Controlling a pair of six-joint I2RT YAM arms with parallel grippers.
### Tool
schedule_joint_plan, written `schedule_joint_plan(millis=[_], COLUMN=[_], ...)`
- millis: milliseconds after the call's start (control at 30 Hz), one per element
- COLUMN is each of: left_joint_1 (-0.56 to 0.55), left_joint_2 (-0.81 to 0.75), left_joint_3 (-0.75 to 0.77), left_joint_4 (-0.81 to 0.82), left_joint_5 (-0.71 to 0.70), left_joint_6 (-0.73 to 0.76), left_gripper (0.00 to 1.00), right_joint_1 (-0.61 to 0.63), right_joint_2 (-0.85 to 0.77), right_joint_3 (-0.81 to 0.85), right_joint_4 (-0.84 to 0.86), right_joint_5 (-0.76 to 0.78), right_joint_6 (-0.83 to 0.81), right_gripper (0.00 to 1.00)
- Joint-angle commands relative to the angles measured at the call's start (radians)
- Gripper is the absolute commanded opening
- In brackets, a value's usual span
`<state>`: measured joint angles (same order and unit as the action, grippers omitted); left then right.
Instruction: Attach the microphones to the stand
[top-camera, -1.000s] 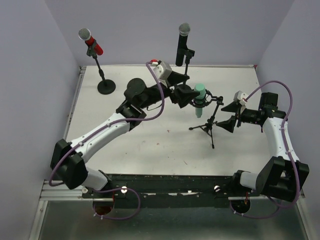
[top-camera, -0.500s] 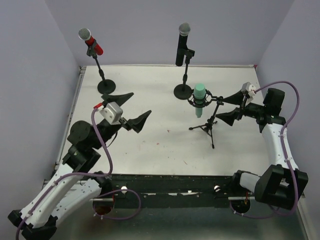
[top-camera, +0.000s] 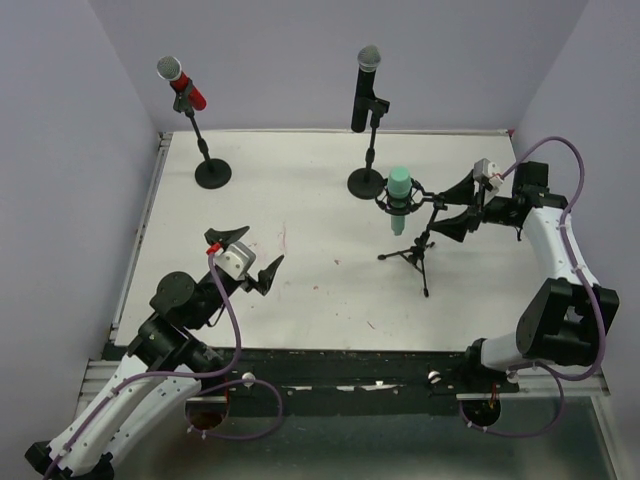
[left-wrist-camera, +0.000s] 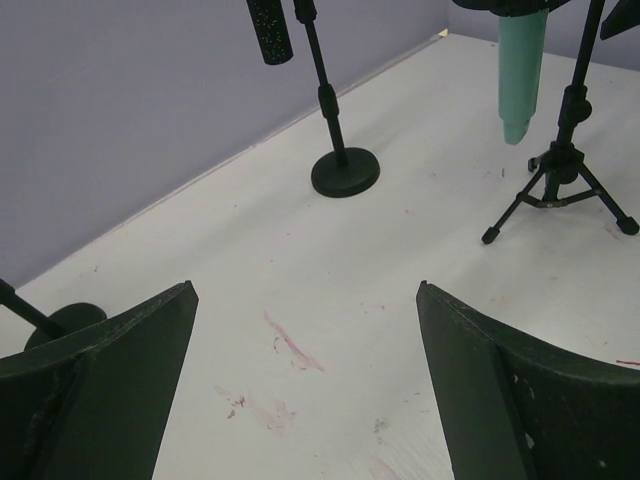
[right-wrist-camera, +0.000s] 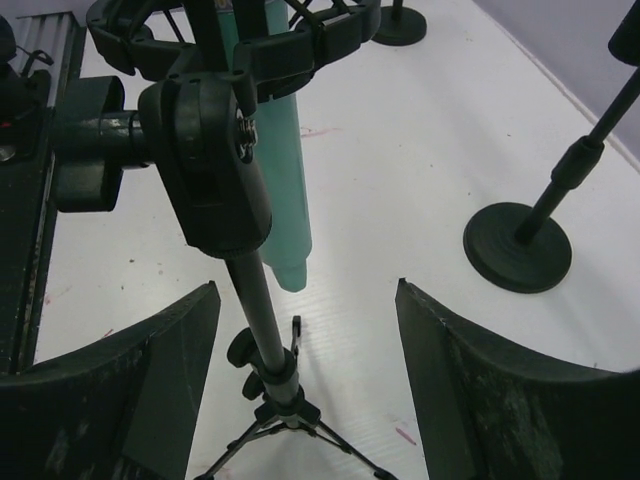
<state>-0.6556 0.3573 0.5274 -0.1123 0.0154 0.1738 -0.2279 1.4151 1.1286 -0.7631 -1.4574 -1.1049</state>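
The red microphone (top-camera: 182, 84) sits in its clip on a round-base stand (top-camera: 213, 173) at the back left. The black microphone (top-camera: 364, 90) sits on a second round-base stand (top-camera: 366, 183) at the back middle. The mint-green microphone (top-camera: 400, 199) hangs upright in the shock mount of the tripod stand (top-camera: 417, 252). It also shows in the left wrist view (left-wrist-camera: 522, 70) and the right wrist view (right-wrist-camera: 282, 170). My left gripper (top-camera: 265, 243) is open and empty over the near left of the table. My right gripper (top-camera: 440, 212) is open and empty just right of the tripod, its jaws either side of the tripod pole (right-wrist-camera: 258, 310).
The white table (top-camera: 310, 290) has faint red marks (left-wrist-camera: 293, 343). Purple walls close in the back and sides. The black base rail (top-camera: 330, 365) runs along the near edge. The black microphone's stand base (right-wrist-camera: 517, 246) lies beyond the right gripper.
My left arm has drawn back from the mint-green microphone to the near left, open and empty. My right gripper has moved in towards the tripod stand.
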Motion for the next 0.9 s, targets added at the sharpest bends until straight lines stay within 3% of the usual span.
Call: schedule_joint_plan(millis=[0,133,333,400,500,633,867], left_joint_1=[0.002,0.001,0.001,0.002,0.002,0.002,0.004], left_joint_2=[-0.004,-0.014,-0.011,-0.008,-0.008,-0.004,0.012], left_joint_3=[0.022,0.02,0.016,0.013,0.008,0.0,-0.009], left_joint_4=[-0.009,-0.012,-0.007,-0.007,-0.003,-0.001,0.006], left_joint_5=[0.011,0.001,-0.003,-0.008,-0.006,-0.051,-0.083], left_joint_6=[0.012,0.016,0.023,0.026,0.03,0.041,0.058], left_gripper=[0.98,0.98,0.98,0.98,0.98,0.98,0.98], right_joint_1=[0.021,0.05,0.058,0.056,0.058,0.047,0.025], right_joint_2=[0.044,0.027,0.001,0.004,0.007,0.01,0.114], right_joint_3=[0.053,0.039,0.039,0.075,0.147,0.169,0.24], right_joint_4=[-0.294,-0.257,-0.165,-0.124,0.043,0.469,0.801], right_joint_5=[-0.063,-0.046,-0.031,-0.011,0.057,0.147,0.253], right_joint_6=[-0.256,-0.211,-0.105,-0.035,0.125,0.452,0.706], right_gripper=[0.75,0.54,0.09,0.02,0.0,0.0,0.0])
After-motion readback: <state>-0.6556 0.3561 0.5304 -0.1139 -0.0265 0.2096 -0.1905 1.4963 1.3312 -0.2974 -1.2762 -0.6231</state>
